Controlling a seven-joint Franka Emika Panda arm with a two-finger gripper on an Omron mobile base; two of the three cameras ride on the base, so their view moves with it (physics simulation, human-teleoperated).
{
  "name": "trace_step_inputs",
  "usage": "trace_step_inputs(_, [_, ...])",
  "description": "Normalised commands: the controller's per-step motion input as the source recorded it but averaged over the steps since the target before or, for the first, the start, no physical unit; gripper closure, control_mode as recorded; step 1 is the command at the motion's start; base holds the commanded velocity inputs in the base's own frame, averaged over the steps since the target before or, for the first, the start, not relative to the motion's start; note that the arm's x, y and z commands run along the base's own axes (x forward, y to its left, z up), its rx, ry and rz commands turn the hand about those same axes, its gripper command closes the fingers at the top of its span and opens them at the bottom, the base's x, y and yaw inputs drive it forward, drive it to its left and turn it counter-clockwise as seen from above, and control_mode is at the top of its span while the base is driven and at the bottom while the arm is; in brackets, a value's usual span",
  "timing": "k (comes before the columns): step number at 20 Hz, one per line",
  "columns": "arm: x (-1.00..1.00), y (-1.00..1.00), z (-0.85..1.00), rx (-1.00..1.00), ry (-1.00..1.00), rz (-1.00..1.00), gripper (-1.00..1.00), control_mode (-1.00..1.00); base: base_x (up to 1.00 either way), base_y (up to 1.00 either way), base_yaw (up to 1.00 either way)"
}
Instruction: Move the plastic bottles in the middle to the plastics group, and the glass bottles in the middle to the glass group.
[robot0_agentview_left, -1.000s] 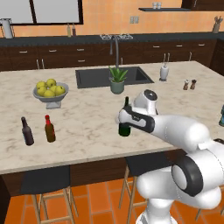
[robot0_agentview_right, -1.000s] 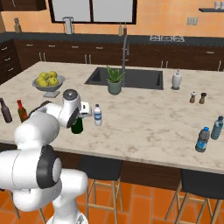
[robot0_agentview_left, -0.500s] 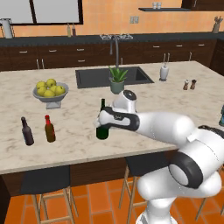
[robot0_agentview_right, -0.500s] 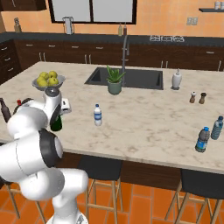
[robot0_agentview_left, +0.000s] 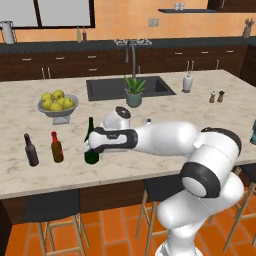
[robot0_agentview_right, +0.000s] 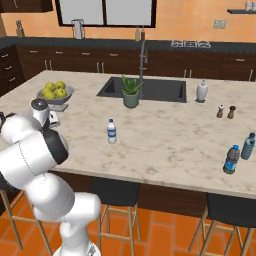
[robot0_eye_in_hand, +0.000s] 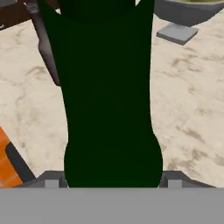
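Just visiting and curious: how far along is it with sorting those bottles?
Nothing looks finished yet. In hand: the fingers grip the green bottle, upright beside the two dark bottles. Left: one water bottle mid-counter, far from the two plastic bottles at the counter's end.

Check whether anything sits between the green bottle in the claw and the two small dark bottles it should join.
Nothing visible does. The green bottle, held upright by the claw, has bare counter between it and the red-capped bottle and blackish bottle.

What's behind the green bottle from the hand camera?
Behind the green bottle: marble counter, the fruit bowl foot upper right, a dark bottle at left. Anything directly behind its body is hidden.
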Motion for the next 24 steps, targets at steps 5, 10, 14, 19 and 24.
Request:
trace_step_inputs(5, [0.13, 0.55, 0.00, 0.01, -0.07, 0.05, 1.00, -1.00, 0.00, 0.00, 0.00])
trace_step_inputs(10, [0.33, 0.16, 0.00, 0.00, -0.02, 0.01, 1.00, -1.00, 0.00, 0.00, 0.00])
trace_step_inputs(14, [0.41, 0.01, 0.00, 0.00, 0.00, 0.00, 1.00, -1.00, 0.00, 0.00, 0.00])
trace_step_inputs(19, [0.19, 0.22, -0.23, 0.00, 0.00, 0.00, 1.00, -1.00, 0.00, 0.00, 0.00])
trace_step_inputs(24, [0.02, 0.10, -0.41, -0.01, 0.00, 0.00, 1.00, -1.00, 0.00, 0.00, 0.00])
